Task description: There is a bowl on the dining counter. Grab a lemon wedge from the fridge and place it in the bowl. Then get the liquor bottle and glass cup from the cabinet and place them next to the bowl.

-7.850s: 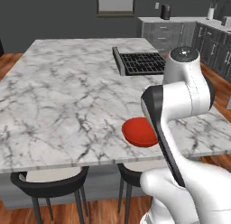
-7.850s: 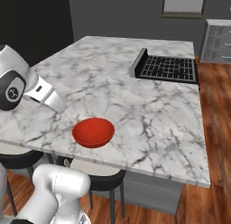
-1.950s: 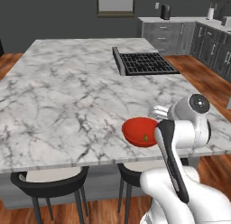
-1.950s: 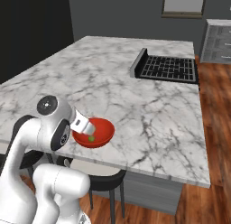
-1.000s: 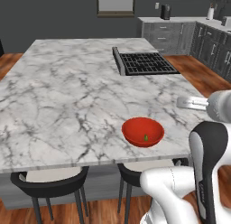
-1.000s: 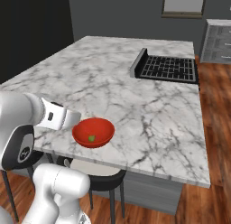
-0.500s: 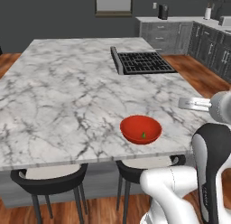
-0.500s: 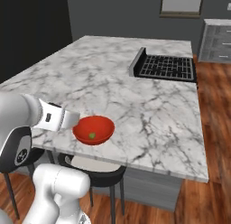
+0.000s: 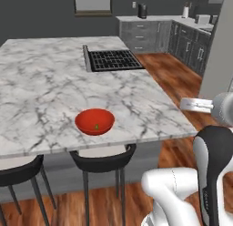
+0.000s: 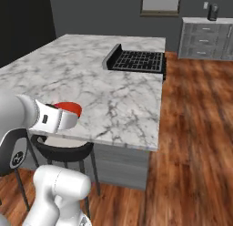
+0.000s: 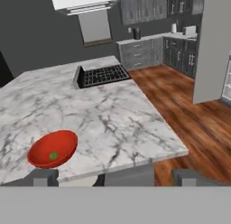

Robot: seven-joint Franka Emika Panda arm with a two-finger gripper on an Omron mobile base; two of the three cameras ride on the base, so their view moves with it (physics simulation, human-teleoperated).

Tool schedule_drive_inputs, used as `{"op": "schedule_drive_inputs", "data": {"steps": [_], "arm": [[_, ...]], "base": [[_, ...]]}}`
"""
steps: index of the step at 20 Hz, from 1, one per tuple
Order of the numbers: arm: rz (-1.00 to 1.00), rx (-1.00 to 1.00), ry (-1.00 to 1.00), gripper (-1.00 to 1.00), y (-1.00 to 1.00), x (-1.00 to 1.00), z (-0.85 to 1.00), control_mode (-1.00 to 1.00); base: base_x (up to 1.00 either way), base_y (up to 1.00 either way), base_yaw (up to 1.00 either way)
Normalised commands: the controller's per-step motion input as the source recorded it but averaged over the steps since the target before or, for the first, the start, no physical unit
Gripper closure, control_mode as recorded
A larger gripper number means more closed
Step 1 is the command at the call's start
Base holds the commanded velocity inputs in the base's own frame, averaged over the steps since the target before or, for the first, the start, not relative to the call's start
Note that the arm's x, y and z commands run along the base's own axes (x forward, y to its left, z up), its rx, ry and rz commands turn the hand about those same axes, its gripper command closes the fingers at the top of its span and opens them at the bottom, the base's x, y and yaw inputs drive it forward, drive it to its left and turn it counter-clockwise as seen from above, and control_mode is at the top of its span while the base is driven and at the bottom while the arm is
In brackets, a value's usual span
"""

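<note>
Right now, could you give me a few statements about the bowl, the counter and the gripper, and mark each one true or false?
1. The lemon wedge lies inside the red bowl. True.
2. The bowl stands on the black cooktop. False: it rests on the bare marble of the dining counter, near the front edge and well clear of the cooktop.
3. The gripper is open and holds nothing. True.
4. A liquor bottle and a glass cup stand beside the bowl. False: only marble surrounds the bowl.
5. Dark stools are tucked under the counter's front edge. True.
</note>
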Motion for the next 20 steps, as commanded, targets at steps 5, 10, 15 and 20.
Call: {"op": "schedule_drive_inputs", "data": {"steps": [5, 10, 15, 20], "arm": [[0.0, 0.0, 0.0, -1.0, 0.0, 0.0, 0.0, 1.0], [0.0, 0.0, 0.0, -1.0, 0.0, 0.0, 0.0, 1.0], [0.0, 0.0, 0.0, -1.0, 0.0, 0.0, 0.0, 1.0], [0.0, 0.0, 0.0, -1.0, 0.0, 0.0, 0.0, 1.0]], "base": [[-0.17, -1.0, -0.08], [-0.01, -1.0, -0.02], [0.1, -1.0, 0.0], [0.5, -0.91, 0.01]]}}
